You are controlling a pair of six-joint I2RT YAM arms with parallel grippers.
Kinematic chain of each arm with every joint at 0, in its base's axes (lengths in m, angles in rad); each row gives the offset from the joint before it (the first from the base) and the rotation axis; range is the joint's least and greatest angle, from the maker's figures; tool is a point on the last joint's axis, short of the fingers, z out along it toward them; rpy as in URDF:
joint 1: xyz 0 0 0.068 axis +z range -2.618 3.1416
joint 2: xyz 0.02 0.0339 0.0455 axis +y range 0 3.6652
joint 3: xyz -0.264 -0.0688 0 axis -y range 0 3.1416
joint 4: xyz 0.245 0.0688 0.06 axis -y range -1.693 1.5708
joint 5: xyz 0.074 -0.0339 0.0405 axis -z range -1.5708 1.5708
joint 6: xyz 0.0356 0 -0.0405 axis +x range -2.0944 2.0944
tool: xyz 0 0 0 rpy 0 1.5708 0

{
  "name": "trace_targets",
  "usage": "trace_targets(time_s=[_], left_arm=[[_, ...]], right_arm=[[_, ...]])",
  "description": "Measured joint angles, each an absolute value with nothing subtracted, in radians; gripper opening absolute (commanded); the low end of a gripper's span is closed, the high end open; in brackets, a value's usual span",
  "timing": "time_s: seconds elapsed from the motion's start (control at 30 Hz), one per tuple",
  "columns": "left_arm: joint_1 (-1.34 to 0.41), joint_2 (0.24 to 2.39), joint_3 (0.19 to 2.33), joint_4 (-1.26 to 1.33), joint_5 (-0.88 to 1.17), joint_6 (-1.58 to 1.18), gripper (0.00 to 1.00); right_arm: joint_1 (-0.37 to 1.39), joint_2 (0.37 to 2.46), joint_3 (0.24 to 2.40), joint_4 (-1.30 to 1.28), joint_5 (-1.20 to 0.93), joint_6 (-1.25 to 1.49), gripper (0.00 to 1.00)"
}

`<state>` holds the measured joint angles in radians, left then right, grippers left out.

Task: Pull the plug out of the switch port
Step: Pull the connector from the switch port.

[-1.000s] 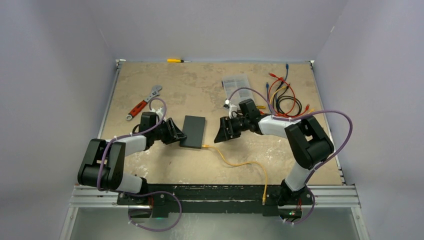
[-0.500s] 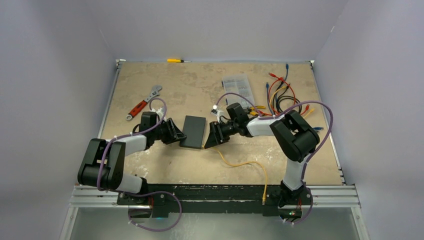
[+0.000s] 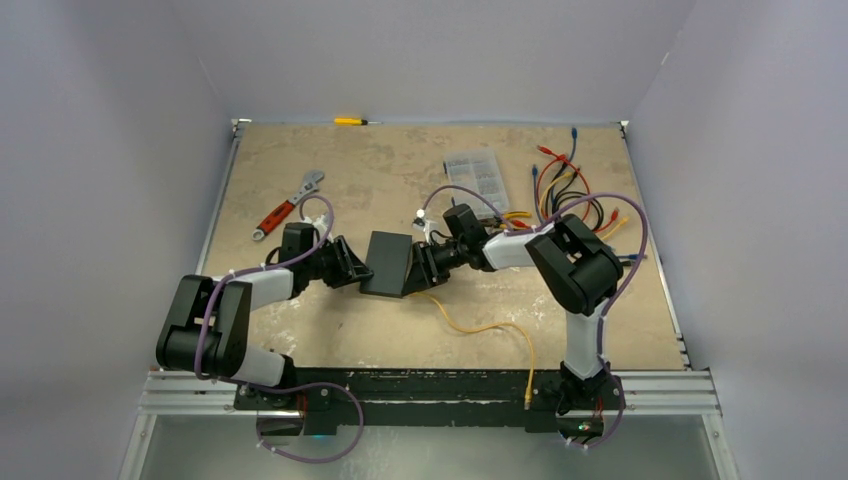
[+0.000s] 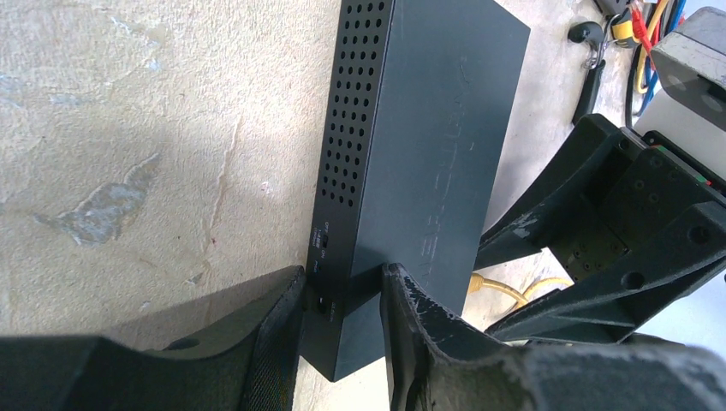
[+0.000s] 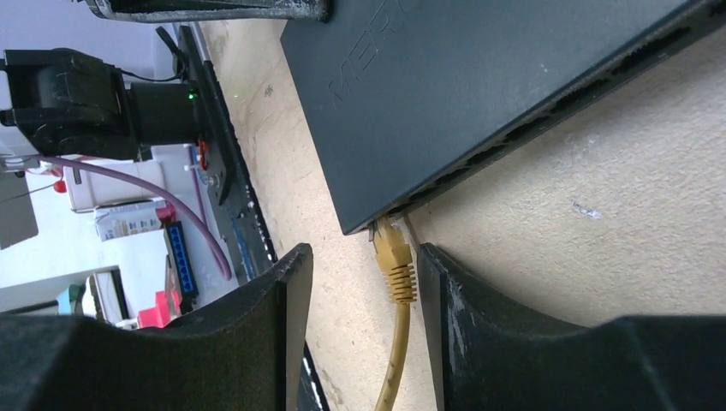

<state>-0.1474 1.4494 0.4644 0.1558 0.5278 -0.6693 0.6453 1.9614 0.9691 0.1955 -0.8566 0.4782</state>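
plug (image 5: 394, 257) 1, switch (image 5: 479, 94) 1 | left end effector (image 4: 342, 291) clamps switch | right end effector (image 5: 364, 261) wide around plug

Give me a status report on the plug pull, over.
Left hand clamped on switch. Right hand open, straddling yellow plug. Plug still seated in switch. Nothing blocking.

Red-handled adjustable wrench (image 3: 288, 204), far left of the table (image 3: 400, 150). Yellow screwdriver (image 3: 350, 121), at the far edge. Clear organiser box (image 3: 474, 170), beside a tangle of coloured cables (image 3: 570, 190).

Left fingers (image 4: 278, 347) in a narrow pinch, right fingers (image 5: 257, 334) wider apart, opposite.
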Motion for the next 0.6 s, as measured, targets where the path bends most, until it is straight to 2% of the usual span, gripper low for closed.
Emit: trace_targets(time_s=[0.2, 0.47, 0.6], left_arm=[[-0.147, 1.457, 0.468, 0.158, 0.532, -0.669, 0.34], [-0.147, 1.460, 0.469, 0.160, 0.536, -0.669, 0.33], [-0.147, 1.460, 0.469, 0.160, 0.536, -0.669, 0.33]], right_arm=[[0.648, 1.986, 0.986, 0.198, -0.856, 0.479, 0.38], [0.648, 2.008, 1.000, 0.202, -0.856, 0.483, 0.35], [0.648, 2.011, 1.002, 0.202, -0.856, 0.482, 0.26]])
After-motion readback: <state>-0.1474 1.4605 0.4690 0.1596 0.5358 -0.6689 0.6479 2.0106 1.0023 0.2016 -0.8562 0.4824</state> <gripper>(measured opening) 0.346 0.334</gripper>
